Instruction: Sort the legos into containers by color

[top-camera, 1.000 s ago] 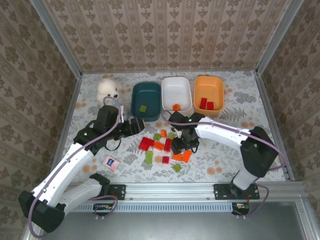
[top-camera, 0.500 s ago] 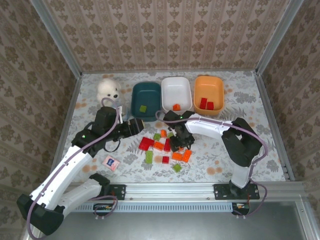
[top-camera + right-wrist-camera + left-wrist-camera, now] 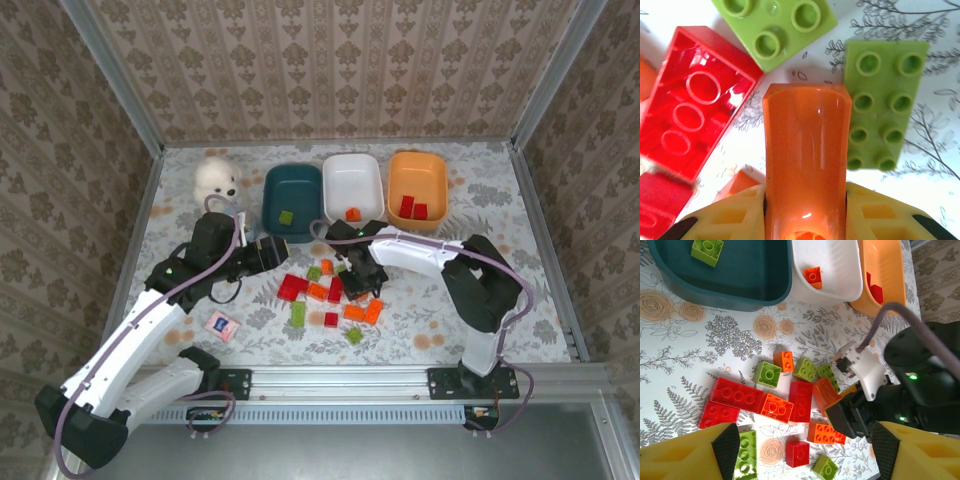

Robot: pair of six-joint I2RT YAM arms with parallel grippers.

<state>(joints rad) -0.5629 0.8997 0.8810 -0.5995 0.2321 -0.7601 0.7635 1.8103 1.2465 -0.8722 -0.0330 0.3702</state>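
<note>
A fluffy white toy animal (image 3: pixel 218 178) sits in the far left corner of the bench (image 3: pixel 430 320). It has small dark dots for a face. The bench is covered with a pale cloth (image 3: pixel 685 345) that has grey flowers, leaves and soft orange roses on it. Near the front left lies a small flat card (image 3: pixel 221 326), pink with a white edge and a dark spot in the middle. Brown patterned walls (image 3: pixel 330 70) stand around three sides. A long metal rail (image 3: pixel 340 382) runs along the front edge.
</note>
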